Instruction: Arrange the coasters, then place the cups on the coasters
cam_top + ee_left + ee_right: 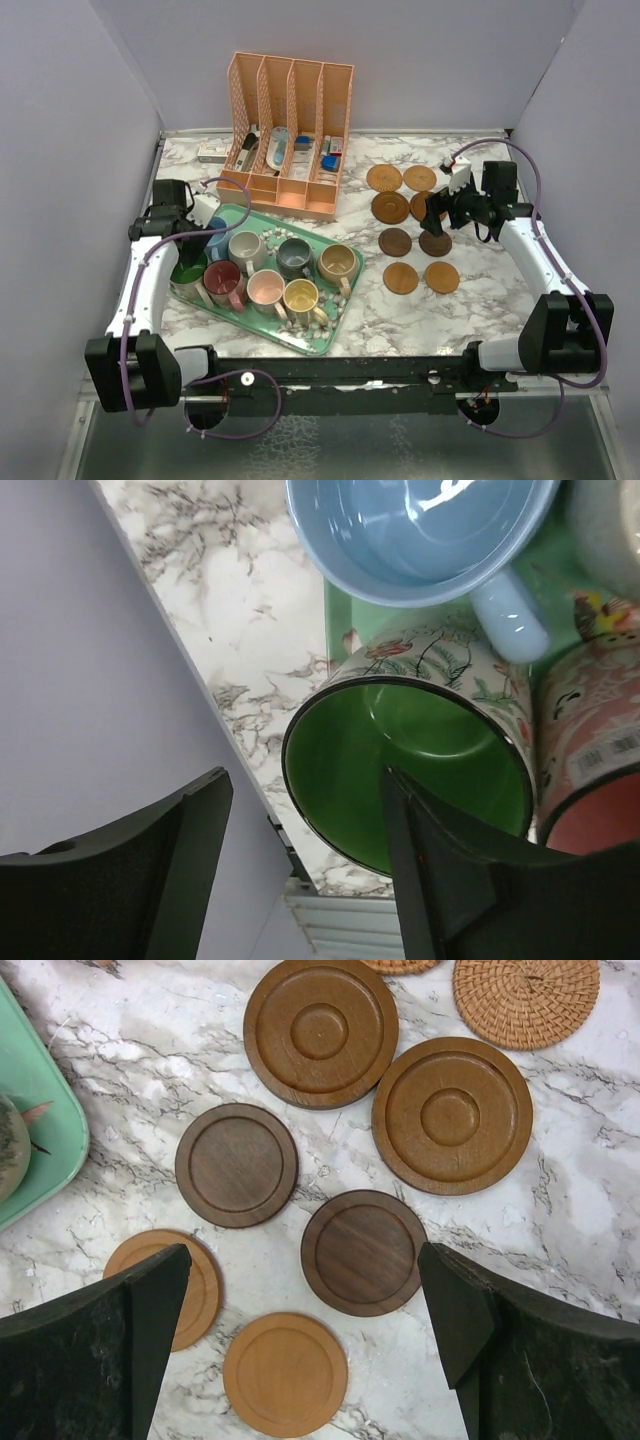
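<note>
Left claw (305, 790) part-open, straddling the wall of the green-lined floral ceramic mug (430, 750) on the green tray (335, 615), not yet pinching. A one-wall grip could tip it into the red-patterned mug (590, 750) just beside. Right claw (305, 1255) gapes wide, empty, above round brown wooden coasters (320, 1030) on the marble surface (600, 1210).

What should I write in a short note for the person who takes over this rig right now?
Left gripper: open, astride the rim of the green cup, one finger inside it, not clamped yet.
Right gripper: open, hovers over the coasters, holds nothing.
Coasters: all eight lie flat on the table, right side, in two lines of four.
Cups: all eight stand on the green tray, left side.
Done: coasters laid out. Left: move every cup onto a coaster.
</note>
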Controlling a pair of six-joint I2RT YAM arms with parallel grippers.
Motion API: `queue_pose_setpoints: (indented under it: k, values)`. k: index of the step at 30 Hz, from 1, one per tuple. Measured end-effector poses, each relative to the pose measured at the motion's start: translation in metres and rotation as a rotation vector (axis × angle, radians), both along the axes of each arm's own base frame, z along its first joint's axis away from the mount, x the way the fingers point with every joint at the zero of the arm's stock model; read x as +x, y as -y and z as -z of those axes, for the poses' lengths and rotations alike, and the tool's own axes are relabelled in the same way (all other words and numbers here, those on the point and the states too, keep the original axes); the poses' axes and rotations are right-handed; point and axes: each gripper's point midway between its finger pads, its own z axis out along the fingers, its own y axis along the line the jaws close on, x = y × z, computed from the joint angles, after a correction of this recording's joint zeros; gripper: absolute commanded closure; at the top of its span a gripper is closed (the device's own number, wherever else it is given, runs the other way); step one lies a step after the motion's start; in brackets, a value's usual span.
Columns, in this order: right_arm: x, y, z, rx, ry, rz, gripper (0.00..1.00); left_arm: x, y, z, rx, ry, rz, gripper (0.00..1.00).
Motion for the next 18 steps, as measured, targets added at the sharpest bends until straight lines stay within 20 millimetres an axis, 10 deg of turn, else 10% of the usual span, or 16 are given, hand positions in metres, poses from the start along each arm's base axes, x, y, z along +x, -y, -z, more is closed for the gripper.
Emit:
queue_pose_setpoints:
  k: [18]
  values:
    - [0.0, 0.0, 0.004, -0.008, -0.005, -0.013, 0.0, -0.003, -0.027, 0.054, -0.198, -0.178, -0.068, 0.69]
